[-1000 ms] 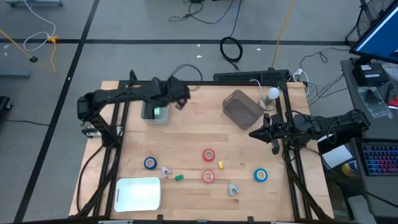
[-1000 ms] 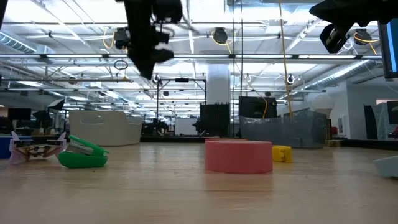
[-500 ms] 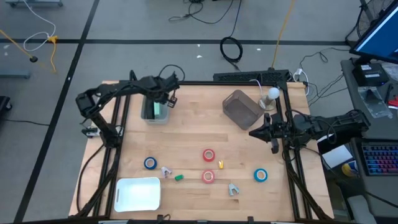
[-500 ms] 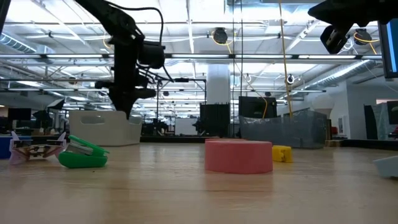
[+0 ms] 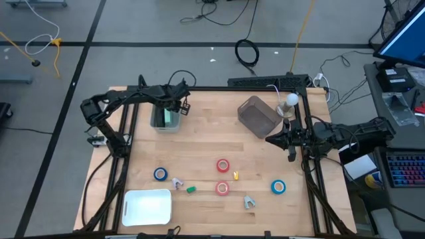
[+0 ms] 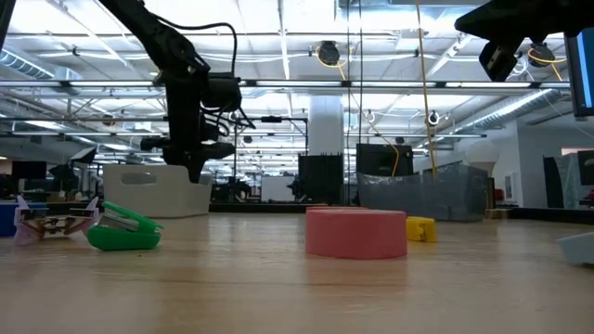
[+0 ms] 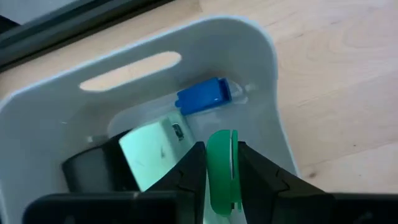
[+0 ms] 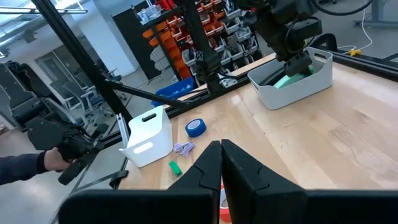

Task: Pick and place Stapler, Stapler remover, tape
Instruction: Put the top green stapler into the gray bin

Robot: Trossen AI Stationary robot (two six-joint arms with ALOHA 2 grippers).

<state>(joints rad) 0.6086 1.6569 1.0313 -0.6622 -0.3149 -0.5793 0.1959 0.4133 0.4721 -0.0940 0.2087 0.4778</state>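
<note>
High view, left arm: the left gripper [image 5: 174, 106] hangs over the white bin [image 5: 159, 123] at the table's far left.
Left wrist view, grip: the fingers [image 7: 186, 171] pinch a thin green piece [image 7: 222, 171] edge-on, just above the bin's [image 7: 267, 74] inside.
Bin contents: a blue item [image 7: 204, 97], a pale green block [image 7: 152, 149] and a dark round thing [image 7: 87, 169] lie inside.
Low view: the left gripper [image 6: 190, 158] reaches down to the bin's rim [image 6: 153, 190].
Right arm: the right gripper [image 5: 270, 141] waits at the table's right edge, beside the dark grey bin [image 5: 257, 115], fingers pressed together with nothing between them.
Tape: two red rolls [image 5: 222, 165] [image 5: 222, 188] lie near the table's middle, one blue roll [image 5: 160, 174] to the left, another blue roll [image 5: 277, 187] to the right.
Small items: a green stapler [image 5: 191, 189] and a pale staple remover [image 5: 176, 182] lie by the left blue roll; a yellow piece [image 5: 235, 175] lies between the red rolls; a grey remover [image 5: 248, 202] lies near the front.
Tray: a white tray [image 5: 147, 206] lies at the front left corner.
Right wrist view: a person's hand [image 8: 53, 158] shows beyond the table.
</note>
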